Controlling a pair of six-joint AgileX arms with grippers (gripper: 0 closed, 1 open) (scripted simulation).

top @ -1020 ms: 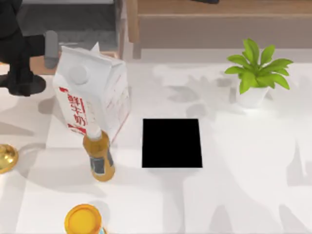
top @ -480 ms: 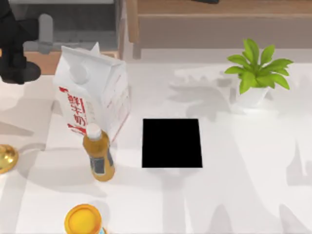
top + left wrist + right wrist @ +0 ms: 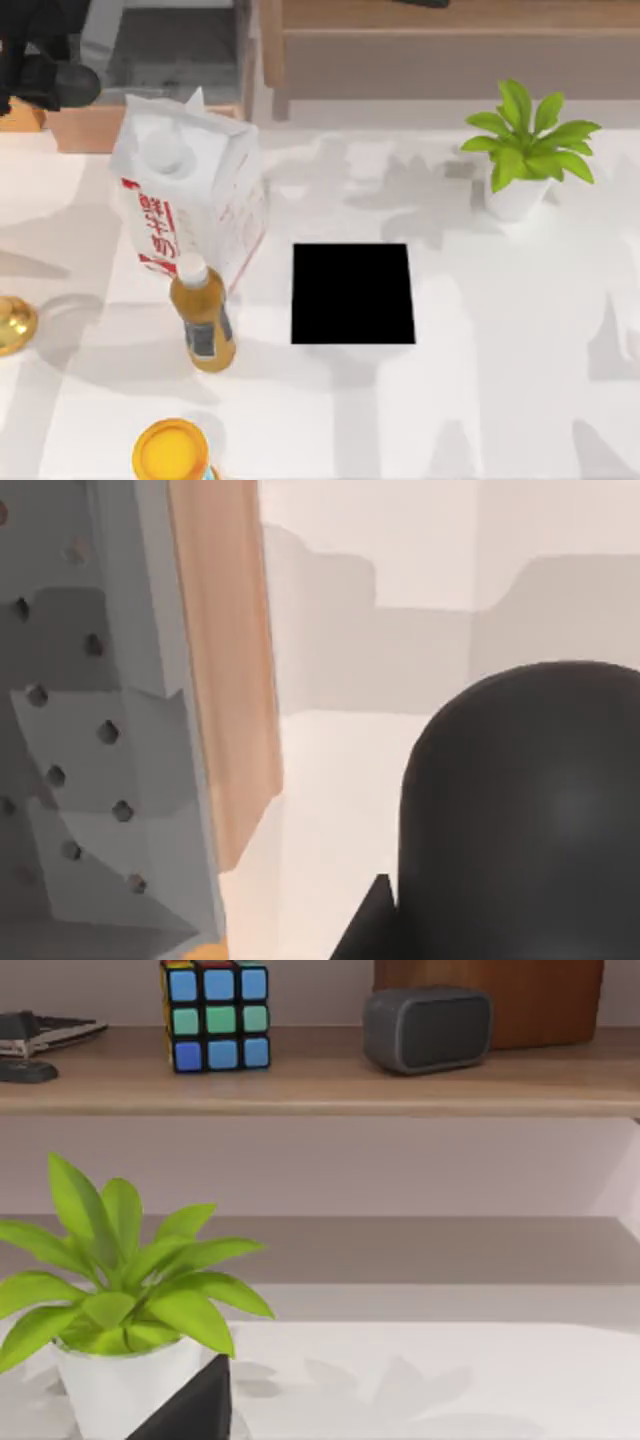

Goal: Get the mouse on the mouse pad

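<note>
The mouse pad (image 3: 353, 293) is a flat black square lying in the middle of the white table. My left gripper (image 3: 40, 70) hangs at the far back left, over the wooden-rimmed grey tray, shut on the mouse (image 3: 62, 86), a dark rounded oval. In the left wrist view the mouse (image 3: 520, 810) bulges large and close, beside the tray's wooden rim (image 3: 225, 680). A black piece of my right gripper (image 3: 190, 1410) shows low in the right wrist view, in front of the plant; that arm is parked.
A milk carton (image 3: 190, 190) and a juice bottle (image 3: 203, 320) stand between the left gripper and the pad. An orange-lidded jar (image 3: 172, 450) and a gold object (image 3: 12, 322) sit at the front left. A potted plant (image 3: 525, 150) stands at the back right.
My left arm has moved toward the back left corner of the top view, carrying the dark mouse with it. Everything else on the table is where it was.
</note>
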